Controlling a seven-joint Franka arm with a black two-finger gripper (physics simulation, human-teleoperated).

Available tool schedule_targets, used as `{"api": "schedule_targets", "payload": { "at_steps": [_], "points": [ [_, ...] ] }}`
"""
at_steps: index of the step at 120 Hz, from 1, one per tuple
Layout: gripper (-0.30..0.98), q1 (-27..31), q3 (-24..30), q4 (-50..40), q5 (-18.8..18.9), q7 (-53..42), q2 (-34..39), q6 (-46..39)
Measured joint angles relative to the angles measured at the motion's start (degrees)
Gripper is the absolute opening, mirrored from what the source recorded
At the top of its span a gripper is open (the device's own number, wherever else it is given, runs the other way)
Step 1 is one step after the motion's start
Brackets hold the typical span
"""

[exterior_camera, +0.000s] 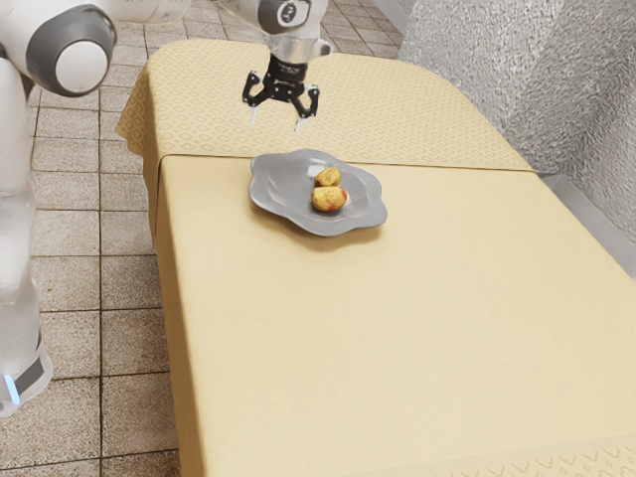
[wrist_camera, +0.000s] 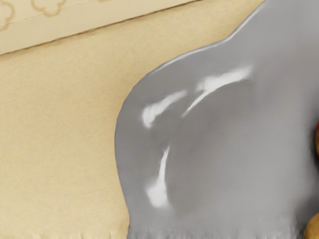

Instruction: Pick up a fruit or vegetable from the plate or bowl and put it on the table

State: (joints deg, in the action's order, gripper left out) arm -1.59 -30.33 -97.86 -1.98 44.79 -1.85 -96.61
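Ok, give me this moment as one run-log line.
gray wavy-edged plate: on cloth-covered table | two yellow potato-like pieces: both on plate | gripper: open, raised, holding nothing | pick: not yet made

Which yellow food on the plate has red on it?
The bigger yellow one, at the front in the exterior view. It has red patches; the smaller one behind it shows none.
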Motion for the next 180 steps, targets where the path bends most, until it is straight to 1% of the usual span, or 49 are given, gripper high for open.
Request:
{"api": "schedule_targets", "payload": {
  "at_steps": [10,22,26,30,34,44,49,67,74,83,88,100,114,130,159,180],
  "points": [
    [0.69,-5.67,1.42,-0.06,0.17,-5.34,0.92,-0.48],
    [0.69,-13.07,1.64,-0.09,0.99,-12.75,-1.03,-0.98],
    [0.69,-14.59,1.66,-0.08,1.14,-15.41,-1.79,-1.35],
    [0.68,-14.9,1.7,-0.04,1.26,-17.99,-2.6,-1.75],
    [0.68,-13.78,1.82,-0.02,1.35,-20.43,-3.15,-2.32],
    [0.69,-8.07,1.85,0.01,1.51,-26.2,-3.57,-3.65],
    [0.69,-6.2,1.87,0.01,1.57,-28.89,-3.58,-4.15],
    [0.69,-6.29,2.17,-0.06,3.09,-37.29,-3.61,-5.36],
    [0.69,-5.2,2.54,-0.03,3.47,-40.04,-4.54,-5.64],
    [0.68,1.13,8.19,1.53,3.79,-43.25,-7.51,-6.24],
    [0.68,2.65,10.31,3.58,3.92,-44.92,-9.4,-6.51],
    [0.68,3.59,12.75,5.54,4.06,-48.49,-11.37,-7.22],
    [0.67,5.4,14.76,5.79,3.96,-51.96,-12.47,-8.1],
    [0.67,8.01,18.74,5.89,3.97,-55.19,-14.3,-9.24],
    [0.68,10.04,22.27,5.87,3.76,-59.48,-15.68,-11.14],
    [0.67,10.46,22.79,5.82,3.62,-61.63,-16.19,-11.89]
  ]
}}
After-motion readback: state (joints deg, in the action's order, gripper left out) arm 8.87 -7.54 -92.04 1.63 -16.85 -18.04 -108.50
